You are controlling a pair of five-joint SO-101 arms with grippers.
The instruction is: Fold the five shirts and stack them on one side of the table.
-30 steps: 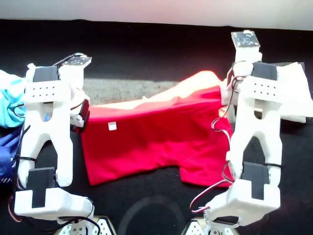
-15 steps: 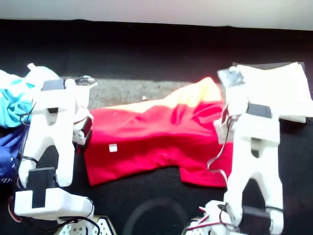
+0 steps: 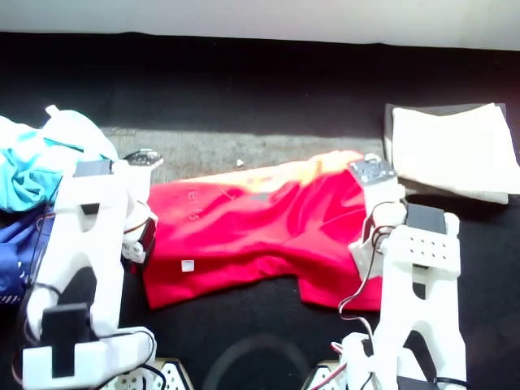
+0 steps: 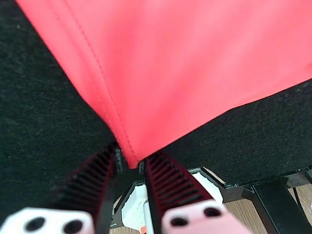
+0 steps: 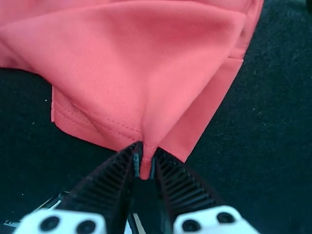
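Note:
A red shirt (image 3: pixel 260 236) lies spread across the middle of the black table, its far edge doubled toward the near side. My left gripper (image 4: pixel 130 165) is shut on the shirt's hemmed corner (image 4: pixel 127 151) at the shirt's left end, where the left arm (image 3: pixel 85 244) stands. My right gripper (image 5: pixel 145 168) is shut on a pinched fold of the red shirt (image 5: pixel 146 97) at its right end, under the right arm (image 3: pixel 414 276). A folded white shirt (image 3: pixel 451 150) lies at the back right.
A heap of unfolded shirts, light blue (image 3: pixel 36 166) and dark blue (image 3: pixel 15 252), lies at the left edge. A folded dark grey shirt (image 3: pixel 390 122) sits under the white shirt. Bare black table (image 3: pixel 244 73) stretches behind the red shirt.
Both arms drew back toward the near edge, carrying the red shirt's far edge over itself. The right arm moved off the white shirt, which now lies uncovered.

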